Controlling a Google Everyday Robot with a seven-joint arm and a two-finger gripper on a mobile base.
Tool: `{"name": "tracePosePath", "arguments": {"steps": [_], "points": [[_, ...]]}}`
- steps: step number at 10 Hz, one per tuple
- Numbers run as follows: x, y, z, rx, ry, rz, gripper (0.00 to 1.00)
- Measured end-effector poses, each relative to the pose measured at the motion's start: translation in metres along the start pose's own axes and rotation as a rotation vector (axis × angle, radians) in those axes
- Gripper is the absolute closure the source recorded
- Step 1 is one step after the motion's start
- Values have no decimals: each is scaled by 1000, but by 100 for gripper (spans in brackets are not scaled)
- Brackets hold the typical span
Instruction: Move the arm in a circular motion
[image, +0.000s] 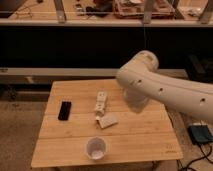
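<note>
You're mid-circle I reckon, arm (165, 90) over the table (70, 145)'s 3 o'clock side, gripper blurred below its lower end so can't tell its state; next, sweep round, staying above the cup (95, 148).

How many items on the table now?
4: black slab at left, white box centre, white packet just below it, white cup near front edge. The arm covers the table on its right side, so more may be hidden. The gripper is in view.
</note>
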Motion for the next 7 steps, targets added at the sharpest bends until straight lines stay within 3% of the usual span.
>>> {"name": "tracePosePath", "arguments": {"steps": [2, 4, 5, 7], "points": [[-48, -71, 2, 92, -49, -104, 91], [-65, -124, 9, 172, -77, -169, 91], [-58, -152, 17, 215, -75, -201, 91], [-10, -189, 39, 267, -29, -242, 91]]}}
